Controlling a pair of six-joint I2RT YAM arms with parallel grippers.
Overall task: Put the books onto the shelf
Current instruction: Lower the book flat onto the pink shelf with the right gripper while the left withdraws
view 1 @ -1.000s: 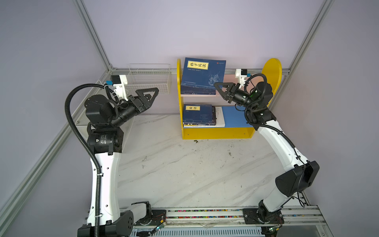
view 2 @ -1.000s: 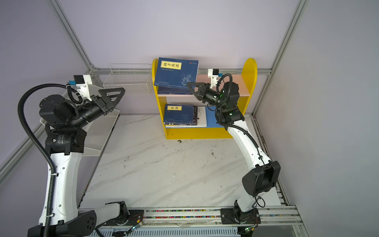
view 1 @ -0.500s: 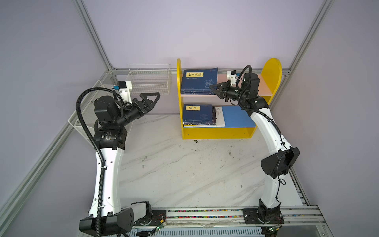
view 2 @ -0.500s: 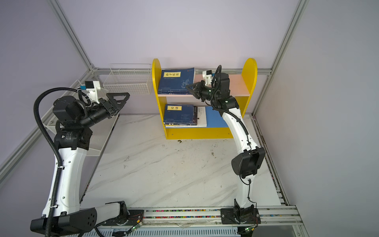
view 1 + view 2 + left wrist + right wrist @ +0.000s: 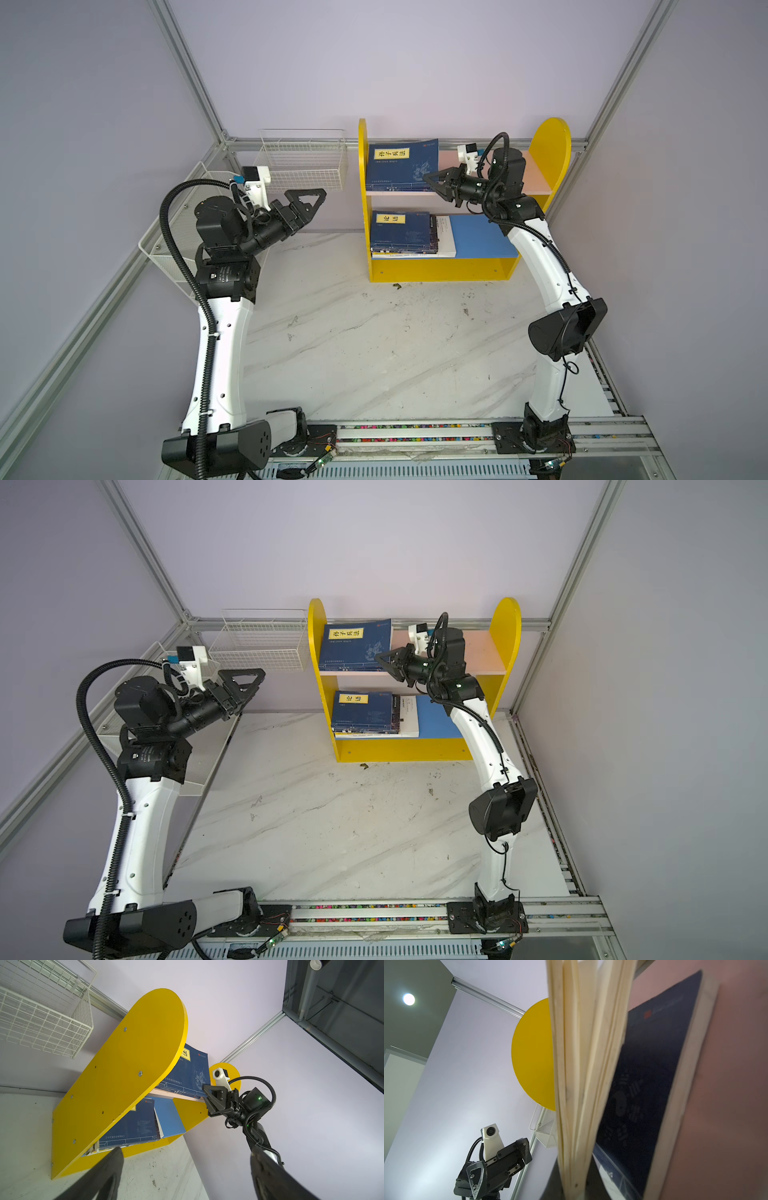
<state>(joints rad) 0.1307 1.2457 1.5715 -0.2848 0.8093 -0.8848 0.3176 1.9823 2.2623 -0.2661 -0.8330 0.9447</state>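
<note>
1. The right gripper (image 5: pixel 430 179) was up at the shelf (image 5: pixel 440 270), level with the pink board (image 5: pixel 536 174). Its jaws were pinched almost together on the front right corner of a navy book (image 5: pixel 401 166).
2. That navy book lay cover-up, yellow title label showing, on the left part of the pink board, right against the left side panel.
3. From the right wrist cam it was kinda blurry. Cream pages (image 5: pixel 577 1064) fanned out straight from between the jaws, so it definitely had hold of the book. Next to the pages a navy cover (image 5: pixel 654 1084) lay flat on the pink board. I honestly couldn't tell if that was a second book underneath.
4. Down on the blue board (image 5: pixel 482 237) sat a stack (image 5: pixel 401 232), also tucked against the left panel. It had a navy one on top, with a white book (image 5: pixel 444 241) sticking out on the right side.
5. The left gripper (image 5: pixel 311 203) hung in the air left of the shelf, just in front of the wire basket (image 5: pixel 303 166). Its fingers (image 5: pixel 112 1167) were spread wide with nothing between them, aimed toward the shelf.
6. The shelf itself stood at the back of the marble table (image 5: pixel 374 340), against the wall.
</note>
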